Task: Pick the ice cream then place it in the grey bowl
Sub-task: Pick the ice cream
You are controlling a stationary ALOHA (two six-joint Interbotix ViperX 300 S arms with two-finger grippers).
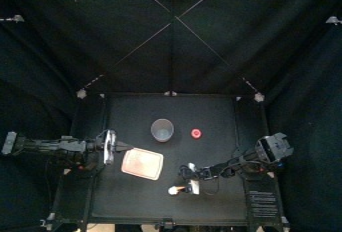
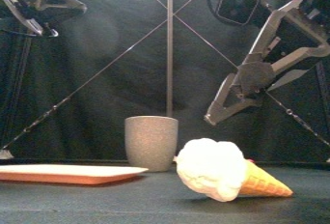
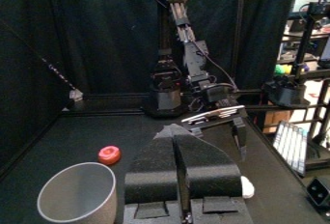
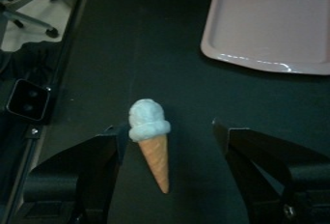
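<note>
Between the jaws of the right gripper [image 4: 168, 133], which stand wide apart, lies the ice cream [image 4: 149, 122]. From where I stand the gripper hangs just above it, tilted down from the right, and neither jaw touches it. One jaw is on each side of the cone.

The ice cream rests on its side on the table [image 1: 227, 116], near the front edge and a little right of the middle. From the front its white scoop points left and its orange cone tip points right.

Just to its left, the pink tray [image 2: 71, 174] lies flat and bare, closer to the table's left edge. The two are near each other but not touching.

Behind them, nearer the back edge than the front, the grey cup [image 2: 151, 141] stands upright with its mouth open. A small red toy [image 1: 197, 133] sits just to the cup's right, apart from it; I can't tell what it is.

Over at the left edge, the left gripper [image 3: 180, 136] is held up off the table beside the tray's rear corner. Its jaws are pressed together with nothing between them, and they point across the table toward the other arm.
</note>
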